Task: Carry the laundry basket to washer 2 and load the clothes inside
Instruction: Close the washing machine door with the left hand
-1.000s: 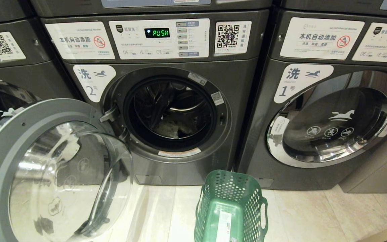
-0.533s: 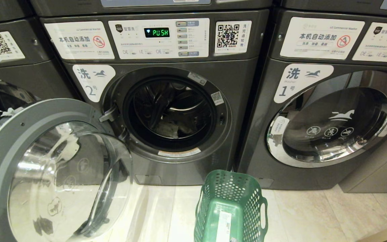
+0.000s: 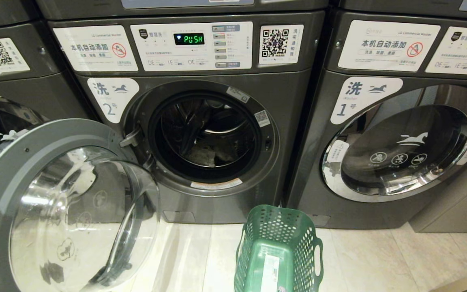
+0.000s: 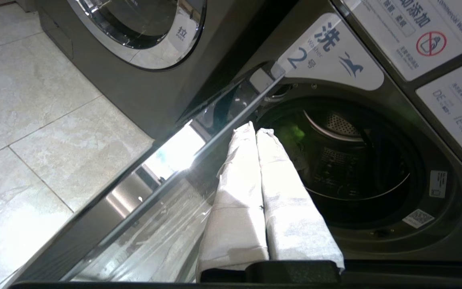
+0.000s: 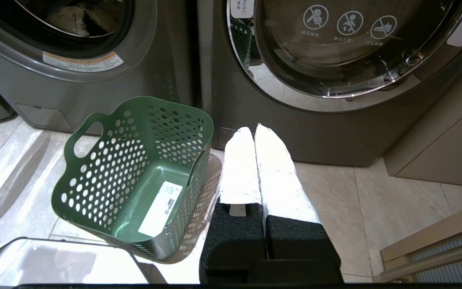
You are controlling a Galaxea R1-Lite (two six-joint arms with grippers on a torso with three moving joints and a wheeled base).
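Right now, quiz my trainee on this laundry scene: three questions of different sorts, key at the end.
1. True or false: the laundry basket holds clothes.
2. Washer 2 has its door: A) shut B) swung open C) missing.
3. Fill in: the clothes lie inside the ____.

Key: 1 false, only a white sticker shows on its bottom; 2 B; 3 drum of washer 2. Left gripper and right gripper: both shut, empty.

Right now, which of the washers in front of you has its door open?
Washer 2, the machine labelled 2. Its glass door is swung out to the left and the drum holds the clothes. The washer labelled 1 beside it is closed.
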